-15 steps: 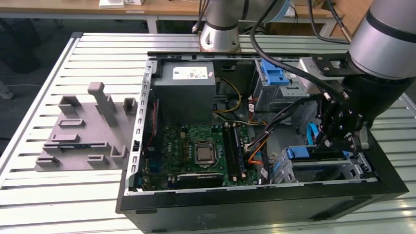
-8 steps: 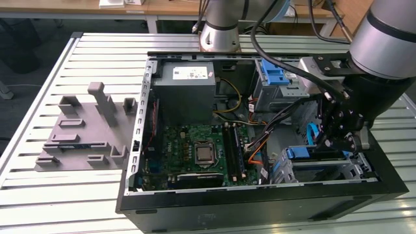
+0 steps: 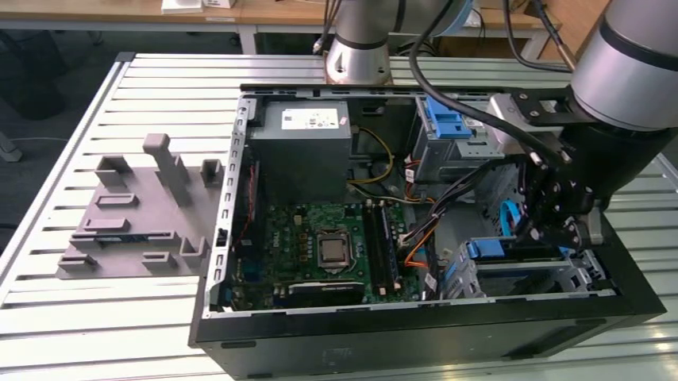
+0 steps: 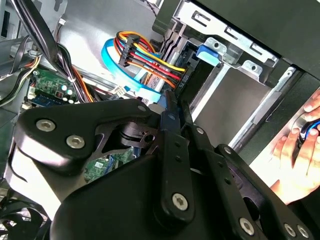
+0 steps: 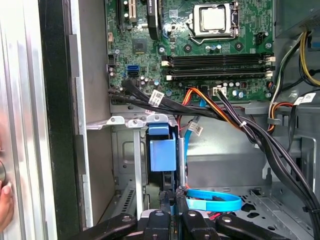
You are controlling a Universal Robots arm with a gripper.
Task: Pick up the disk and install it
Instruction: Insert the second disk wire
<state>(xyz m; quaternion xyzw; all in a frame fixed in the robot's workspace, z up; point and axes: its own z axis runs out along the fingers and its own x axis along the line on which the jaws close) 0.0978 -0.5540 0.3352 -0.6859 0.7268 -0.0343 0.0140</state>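
End effector (image 3: pixel 545 226) is down inside the open PC case (image 3: pixel 424 333), at the drive cage (image 3: pixel 541 278) on the exterior view's right. Fingers (image 5: pixel 172 205) are closed near the disk's (image 5: pixel 163 150) blue bracket, w/ the disk standing edge-on in the cage slot, just beside the blue SATA cable (image 5: pixel 212 200). Motherboard (image 3: pixel 329 246) sits nearby; case rests on slatted counter (image 3: pixel 63 317).

The disk (image 5: pixel 162 150) stands on edge in a slot of the metal drive bay, straight ahead of the hand (image 5: pixel 173 200). What shows best in the first wrist view is its blue plastic bracket, a squarish blue face with a tab above it. The silver body is hidden inside the bay. In the second wrist view a thin blue edge sits beyond the two closed-in fingertips (image 4: pixel 166 107). In the exterior view the blue bracket (image 3: pixel 490 248) sits just beside the hand.
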